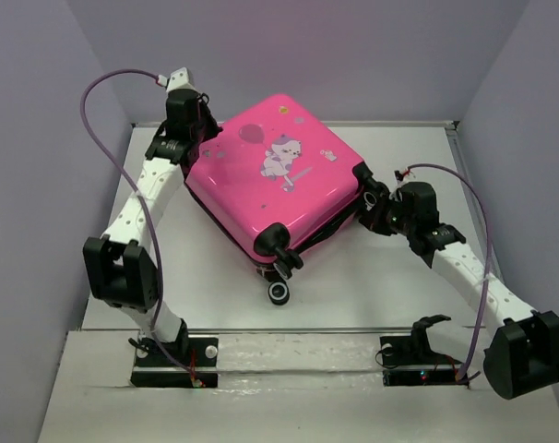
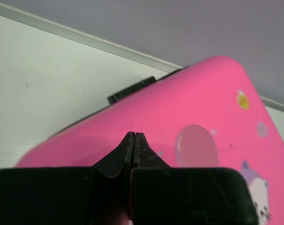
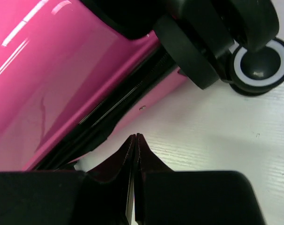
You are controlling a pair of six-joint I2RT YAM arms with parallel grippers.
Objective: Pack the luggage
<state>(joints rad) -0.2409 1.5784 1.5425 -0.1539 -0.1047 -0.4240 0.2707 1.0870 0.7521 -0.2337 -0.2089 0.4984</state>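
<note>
The hot-pink luggage (image 1: pixel 270 185) lies flat on the white table (image 1: pixel 399 277) with its lid down, cartoon animal print facing up, turned cornerwise like a diamond. My left gripper (image 1: pixel 206 137) is shut and empty at its far-left corner; in the left wrist view its tips (image 2: pixel 134 134) sit low over the pink lid (image 2: pixel 203 108) near the balloon print. My right gripper (image 1: pixel 360 219) is shut and empty at the right corner. In the right wrist view it (image 3: pixel 136 136) hangs over bare table beside the luggage's (image 3: pixel 53 70) dark seam (image 3: pixel 114 105).
Black wheels stick out at the near corner (image 1: pixel 279 293), and one wheel (image 3: pixel 261 61) shows in the right wrist view. Purple walls close in the table on the left, back and right. The arm bases (image 1: pixel 173 355) stand at the near edge.
</note>
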